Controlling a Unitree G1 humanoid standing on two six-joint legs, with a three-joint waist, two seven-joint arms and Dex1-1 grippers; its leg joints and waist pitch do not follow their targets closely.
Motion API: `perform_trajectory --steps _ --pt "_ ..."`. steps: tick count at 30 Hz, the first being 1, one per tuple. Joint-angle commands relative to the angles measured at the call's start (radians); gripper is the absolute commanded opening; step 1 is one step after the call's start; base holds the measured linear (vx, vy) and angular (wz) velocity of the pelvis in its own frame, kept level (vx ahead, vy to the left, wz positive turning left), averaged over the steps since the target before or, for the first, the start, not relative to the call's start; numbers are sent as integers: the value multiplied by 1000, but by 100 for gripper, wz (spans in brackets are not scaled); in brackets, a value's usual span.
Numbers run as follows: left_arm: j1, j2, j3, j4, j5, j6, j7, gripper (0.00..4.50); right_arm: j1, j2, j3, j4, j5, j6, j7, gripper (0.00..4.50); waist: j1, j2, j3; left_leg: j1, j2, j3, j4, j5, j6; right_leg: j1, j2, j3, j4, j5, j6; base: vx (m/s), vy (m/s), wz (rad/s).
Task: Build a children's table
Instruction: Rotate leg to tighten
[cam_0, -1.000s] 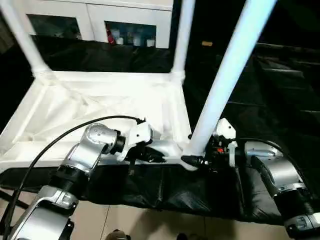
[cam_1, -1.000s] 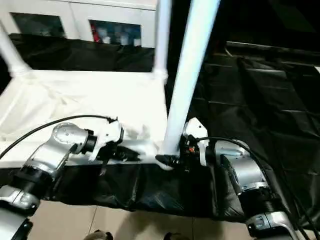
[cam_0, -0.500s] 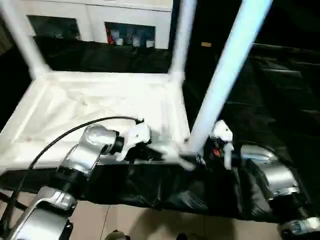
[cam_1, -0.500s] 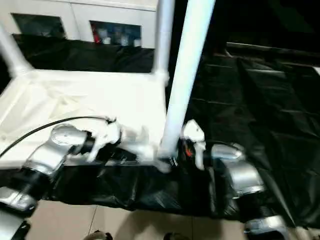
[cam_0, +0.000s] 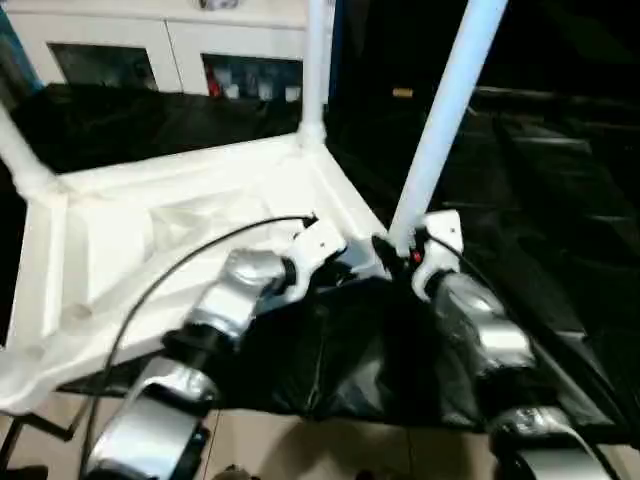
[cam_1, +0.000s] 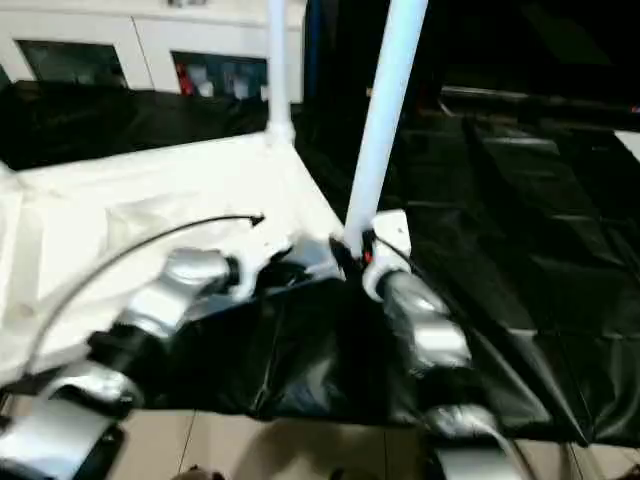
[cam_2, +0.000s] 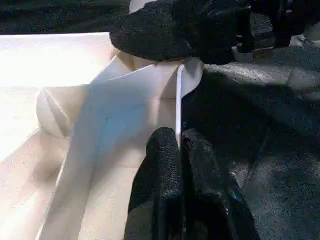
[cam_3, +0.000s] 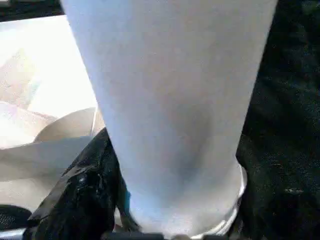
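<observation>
My left gripper (cam_2: 180, 165) pinches the tabletop's thin rim (cam_2: 179, 107) — fingers together on it. My right gripper (cam_0: 398, 250) clamps the white leg (cam_0: 440, 120) at two o'clock of the tabletop (cam_0: 150, 240).

1. White table top (cam_0: 180, 215), underside up, on black sheeting (cam_0: 560, 230).
2. Near leg (cam_0: 440, 120), upright at the near right corner.
3. Far leg (cam_0: 317, 60), upright at the far corner.
4. Left gripper (cam_0: 335, 262) at the top's near edge.
5. Right gripper (cam_0: 392, 247) at the near leg's base.
6. White cabinet (cam_0: 160, 45) behind.

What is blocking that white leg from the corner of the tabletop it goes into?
Nothing visible. The leg already stands at the tabletop's near corner, with the right gripper at its base.
</observation>
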Motion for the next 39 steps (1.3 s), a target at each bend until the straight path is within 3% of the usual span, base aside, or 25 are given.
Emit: perform_trajectory --steps 1,5,6,11,16,17,21,28,34,39 --pt "-8 -77 -51 1 -28 -31 -13 0 -10 61 95 36 -21 8 42 345 -1 -8 -51 -2 12 -1 -66 -273 27 40 -59 34 -87 -364 -148 0 0 0" --pt "9 -42 -57 -22 -30 -53 -60 0 5 18 107 5 -19 0 122 365 1 -11 -50 -3 12 0 -66 -269 39 42 -60 34 -87 -355 -153 0 0 0" --pt "23 -15 -62 -38 -34 -74 -97 0 19 -17 114 -12 -19 -15 187 381 0 -17 -50 -4 13 1 -66 -266 42 43 -60 34 -87 -354 -153 0 0 0" --pt "55 49 -72 -69 -39 -136 -192 0 29 -116 130 -8 -48 -69 289 423 6 -14 -58 -10 16 4 -58 -196 67 48 -63 35 -73 -241 -187 0 0 0" --pt "66 112 -73 -80 -63 -181 -303 0 50 -215 151 -65 -20 -84 490 446 4 -13 -56 -10 17 6 -57 -189 83 50 -58 33 -68 -194 -214 0 0 0" --pt "66 114 -72 -80 -65 -182 -307 0 52 -219 153 -71 -16 -81 501 446 3 -8 -53 -9 18 7 -57 -195 82 48 -57 34 -70 -187 -218 0 0 0" --pt "71 168 -64 -103 -98 -198 -405 0 103 -324 203 -201 56 -27 765 446 10 -11 -52 -5 21 7 -58 -224 94 48 -58 32 -73 -223 -219 0 0 0" --pt "91 225 -63 -134 -139 -217 -516 0 116 -395 245 -234 69 -26 921 446 20 -11 -50 -6 26 8 -58 -229 78 43 -60 32 -71 -260 -216 0 0 0" --pt "98 267 -84 -132 -138 -241 -588 0 95 -416 272 -231 67 -4 981 393 28 -9 -54 -7 26 8 -56 -202 78 45 -59 31 -63 -203 -230 0 0 0" --pt "97 268 -83 -134 -142 -237 -595 0 93 -416 283 -229 61 -2 994 353 28 -10 -52 -7 27 7 -57 -216 67 45 -60 31 -64 -222 -229 0 0 0"
